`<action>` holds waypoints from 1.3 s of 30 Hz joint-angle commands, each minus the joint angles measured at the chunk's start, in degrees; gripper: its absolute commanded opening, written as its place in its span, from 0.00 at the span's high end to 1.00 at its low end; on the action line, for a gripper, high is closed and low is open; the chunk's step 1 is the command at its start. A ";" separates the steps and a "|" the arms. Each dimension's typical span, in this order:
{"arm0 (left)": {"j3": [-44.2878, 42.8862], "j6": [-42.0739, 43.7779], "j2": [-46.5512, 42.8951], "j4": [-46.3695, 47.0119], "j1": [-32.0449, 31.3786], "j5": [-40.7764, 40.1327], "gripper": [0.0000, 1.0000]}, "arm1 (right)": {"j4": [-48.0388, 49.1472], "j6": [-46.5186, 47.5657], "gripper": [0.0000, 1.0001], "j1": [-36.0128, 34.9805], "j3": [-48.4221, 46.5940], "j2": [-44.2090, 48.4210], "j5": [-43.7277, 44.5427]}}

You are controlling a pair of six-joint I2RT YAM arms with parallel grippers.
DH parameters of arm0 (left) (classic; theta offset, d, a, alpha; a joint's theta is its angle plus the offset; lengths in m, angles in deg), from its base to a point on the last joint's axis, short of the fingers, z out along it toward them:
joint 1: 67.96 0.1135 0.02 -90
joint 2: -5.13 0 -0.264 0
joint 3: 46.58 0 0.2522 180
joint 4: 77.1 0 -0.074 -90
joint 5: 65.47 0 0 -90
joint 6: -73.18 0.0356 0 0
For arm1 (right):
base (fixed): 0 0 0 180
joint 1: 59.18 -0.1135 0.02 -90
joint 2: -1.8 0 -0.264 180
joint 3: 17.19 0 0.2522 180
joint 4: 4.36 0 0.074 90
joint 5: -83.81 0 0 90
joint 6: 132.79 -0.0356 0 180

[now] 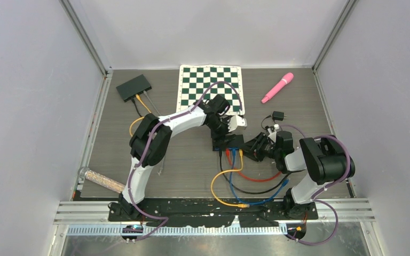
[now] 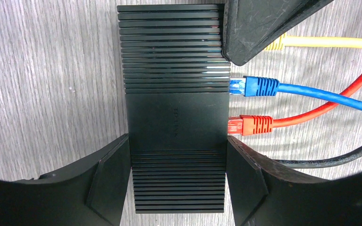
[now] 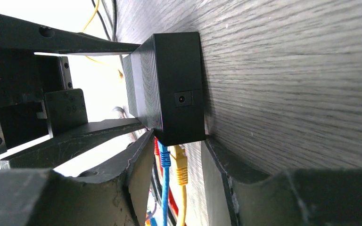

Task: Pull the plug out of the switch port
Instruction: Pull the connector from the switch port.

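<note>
The black switch [image 1: 231,141] lies mid-table with my left gripper [image 2: 179,160] shut on it, one finger flat against each long side. Yellow [image 2: 275,43], blue [image 2: 259,86] and red [image 2: 254,125] plugs sit in its ports, and a black cable [image 2: 330,160] runs under the right finger. My right gripper [image 3: 178,141] is open at the switch's port-side corner [image 3: 169,84]. The yellow plug [image 3: 181,165] and the blue plug [image 3: 165,157] hang between its fingers, touching neither. One right finger [image 2: 259,28] covers the switch's corner above the yellow plug.
A second black switch [image 1: 134,87] with cables sits at the back left. A green chessboard mat [image 1: 211,88], a pink microphone [image 1: 277,87] and a small black adapter [image 1: 278,116] lie behind. A clear tube [image 1: 101,180] rests front left. Cables loop at the front [image 1: 245,189].
</note>
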 commanded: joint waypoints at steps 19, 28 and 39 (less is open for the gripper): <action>-0.44 -1.87 -0.06 -1.61 -0.94 3.49 0.37 | 4.65 0.98 0.76 1.34 1.91 -0.44 -2.27; -0.46 -2.05 0.02 -1.57 -1.03 3.22 0.37 | 13.41 -2.12 0.73 1.56 3.59 -4.52 -4.43; 0.83 -2.52 -0.60 -0.13 -1.65 1.00 0.33 | 5.18 -1.29 0.94 1.55 -0.21 -5.39 -0.90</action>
